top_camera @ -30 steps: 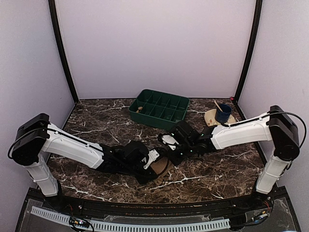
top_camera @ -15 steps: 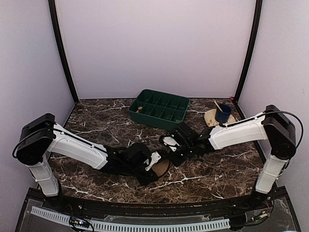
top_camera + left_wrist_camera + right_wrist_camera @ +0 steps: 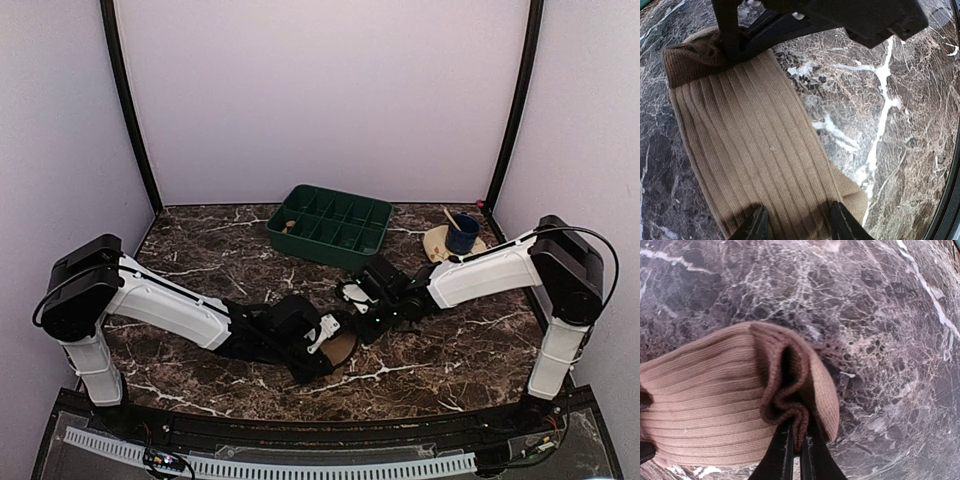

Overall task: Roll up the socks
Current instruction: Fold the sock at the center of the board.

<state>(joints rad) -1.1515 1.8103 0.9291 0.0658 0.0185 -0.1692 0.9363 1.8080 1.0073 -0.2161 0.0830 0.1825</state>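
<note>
A tan ribbed sock (image 3: pixel 750 150) with a dark brown cuff (image 3: pixel 782 390) lies flat on the marble table near the front middle (image 3: pixel 343 349). My left gripper (image 3: pixel 799 226) stands open, its two fingertips (image 3: pixel 759 226) spread and resting on the toe end of the sock. My right gripper (image 3: pixel 799 452) is shut on the bunched brown cuff at the other end, lifting it into a fold. In the left wrist view that right gripper (image 3: pixel 734 42) shows at the top, on the cuff. From above, the left gripper (image 3: pixel 322 336) and the right gripper (image 3: pixel 358 312) meet over the sock.
A green compartment tray (image 3: pixel 330 228) stands at the back centre. A blue cup (image 3: pixel 462 236) with a stick in it sits on a tan mat at the back right. The table's front edge runs just below the sock.
My left arm has slid a little to the right and covers more of the sock. My right gripper keeps its hold on the cuff and has come down lower.
</note>
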